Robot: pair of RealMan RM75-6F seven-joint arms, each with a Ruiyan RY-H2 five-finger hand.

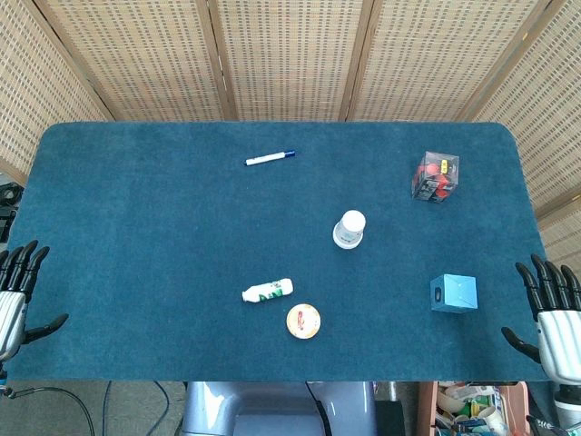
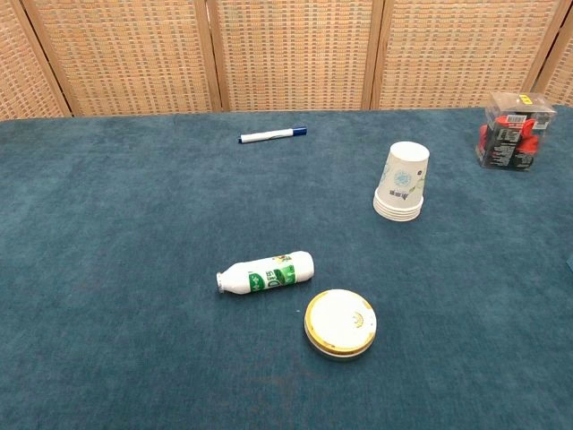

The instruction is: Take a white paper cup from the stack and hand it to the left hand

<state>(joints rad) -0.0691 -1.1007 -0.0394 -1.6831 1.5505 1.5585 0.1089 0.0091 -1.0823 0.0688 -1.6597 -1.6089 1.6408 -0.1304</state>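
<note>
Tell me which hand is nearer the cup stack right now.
Right. The right hand sits at the table's right edge, closer to the cup stack; the left hand is at the far left edge.

Left hand (image 1: 16, 295) cut off by left frame edge and right hand (image 1: 551, 318) by lower right corner in head view, neither showing in chest view, where blue box (image 2: 570, 262) is only a sliver at right edge; print on cup stack (image 2: 401, 182) unreadable.
</note>
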